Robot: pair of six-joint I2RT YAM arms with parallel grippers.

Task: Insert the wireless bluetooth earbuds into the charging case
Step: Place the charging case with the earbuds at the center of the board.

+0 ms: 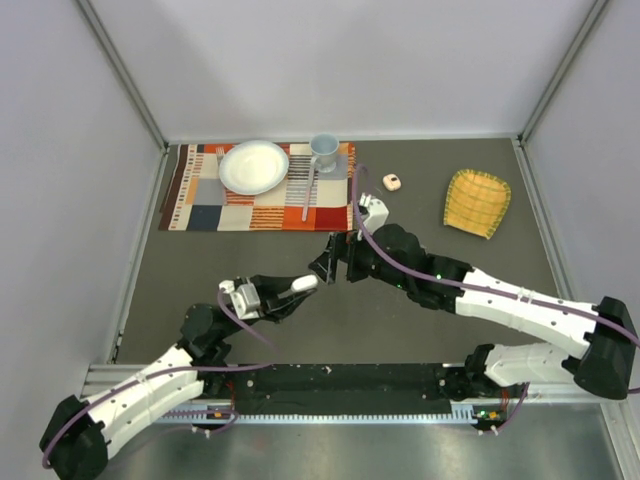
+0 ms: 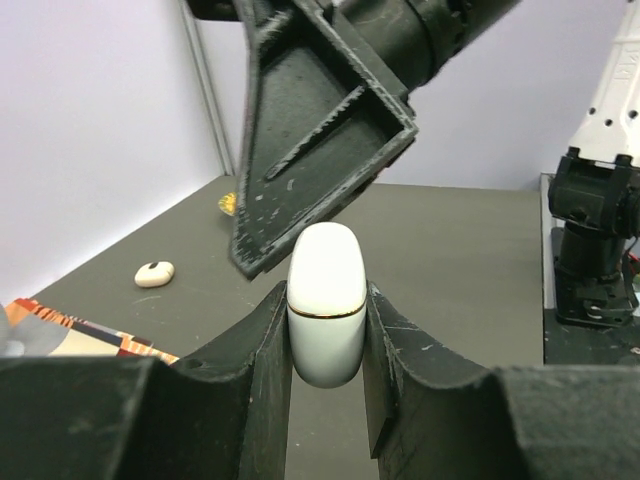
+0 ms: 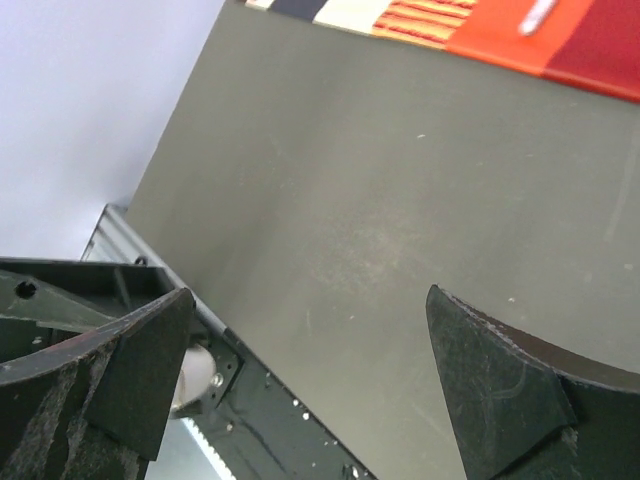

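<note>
My left gripper (image 1: pixel 305 284) (image 2: pixel 325 302) is shut on the charging case (image 1: pixel 298 286) (image 2: pixel 325 285), a white rounded case with a thin gold seam. Its lid is closed and it is held off the table. My right gripper (image 1: pixel 331 262) (image 3: pixel 308 295) is open and empty, and hovers just above and beyond the case. One of its black fingers (image 2: pixel 320 130) hangs right over the case top. A small cream object with dark marks (image 1: pixel 392 181) (image 2: pixel 155 273) lies on the table at the back. I cannot tell what it is. The earbuds are not in view.
A striped placemat (image 1: pixel 200 200) at the back left holds a white plate (image 1: pixel 253 165), a grey-blue cup (image 1: pixel 323 150) and a spoon (image 1: pixel 308 192). A yellow checked cloth lies at the back right. White walls close in three sides. The metal rail (image 1: pixel 330 385) runs along the near edge.
</note>
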